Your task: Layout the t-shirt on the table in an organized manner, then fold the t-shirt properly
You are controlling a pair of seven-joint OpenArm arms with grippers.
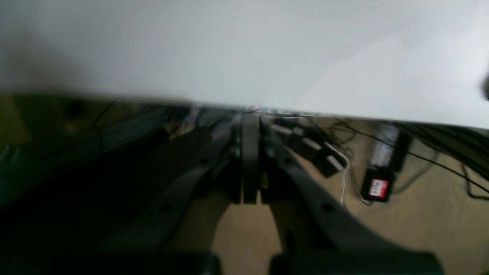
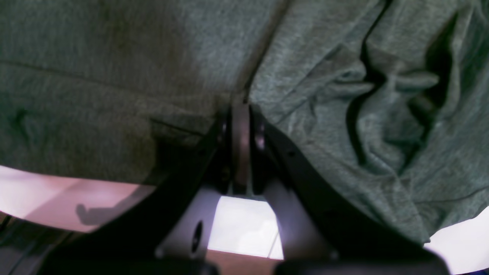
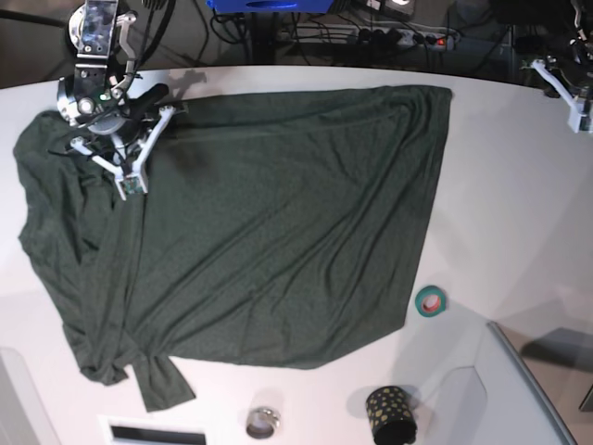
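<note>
Reaching down at the table's far corner, the right gripper pinches the t-shirt spread there; the left gripper, jaws together, hangs past the edge.

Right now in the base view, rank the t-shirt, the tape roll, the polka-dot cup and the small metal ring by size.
1. t-shirt, by far the largest
2. polka-dot cup
3. tape roll and small metal ring: they look alike, so unranked

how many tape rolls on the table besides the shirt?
2: a teal-and-red tape roll right of the dark green t-shirt; a silver roll at the near edge. More may hide underneath.
</note>
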